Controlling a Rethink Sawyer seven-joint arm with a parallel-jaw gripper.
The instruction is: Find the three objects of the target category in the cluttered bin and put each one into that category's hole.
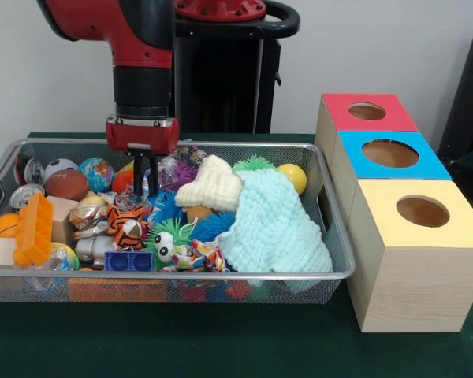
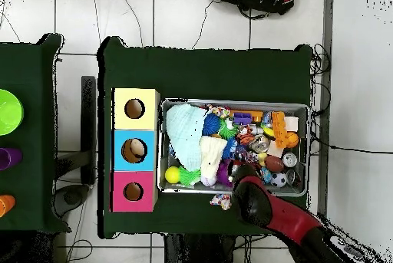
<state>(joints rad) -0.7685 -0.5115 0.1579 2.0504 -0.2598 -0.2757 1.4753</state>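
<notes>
A wire-mesh bin (image 1: 181,275) holds a heap of toys: a striped tiger plush (image 1: 126,223), an orange block toy (image 1: 33,229), a blue brick (image 1: 129,261), a brown football (image 1: 66,184), a globe ball (image 1: 97,172), a yellow ball (image 1: 293,176) and a purple spiky ball (image 1: 178,174). A mint knitted cloth (image 1: 272,224) and a cream knitted piece (image 1: 211,187) cover the right half. My gripper (image 1: 146,181) hangs at the bin's back, partly open, tips down among the toys beside the purple ball. I see nothing held. In the overhead view my arm (image 2: 265,205) covers it.
Three wooden boxes with round holes stand beside the bin: red (image 1: 368,112), blue (image 1: 390,153), yellow (image 1: 422,213). Overhead, they are the yellow (image 2: 136,109), blue (image 2: 135,150) and pink (image 2: 133,192) boxes. A small patterned object (image 2: 221,201) lies on the cloth outside the bin (image 2: 308,152).
</notes>
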